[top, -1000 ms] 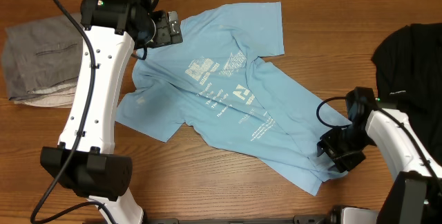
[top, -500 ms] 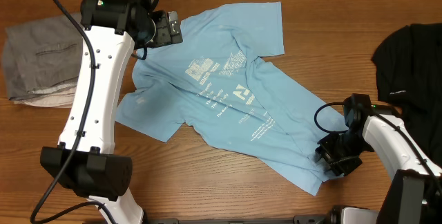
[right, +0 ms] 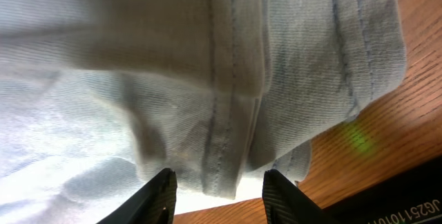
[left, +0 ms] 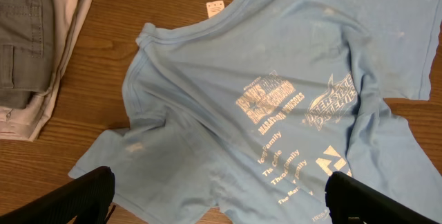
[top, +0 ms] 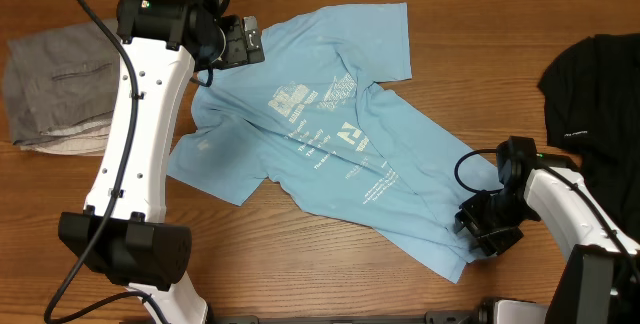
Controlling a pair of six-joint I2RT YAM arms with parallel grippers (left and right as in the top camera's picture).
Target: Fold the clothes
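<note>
Where the table (top: pixel 300 274) is viewed from overhead, the shirt (top: pixel 330 154) is seen spread print-up but askew on it, unfolded; the left gripper (top: pixel 243 42) is held above the shirt's neck end, the right gripper (top: pixel 480 232) placed low at its right corner, probably to begin a fold; from the left wrist, jaws are shown wide apart and empty over the shirt; from the right wrist, bunched hem (right: pixel 235 113) is framed by half-closed fingers (right: pixel 160 195); whether it is pinched cannot be told.

Crumpled light blue T-shirt (top: pixel 330 154), print up
</note>
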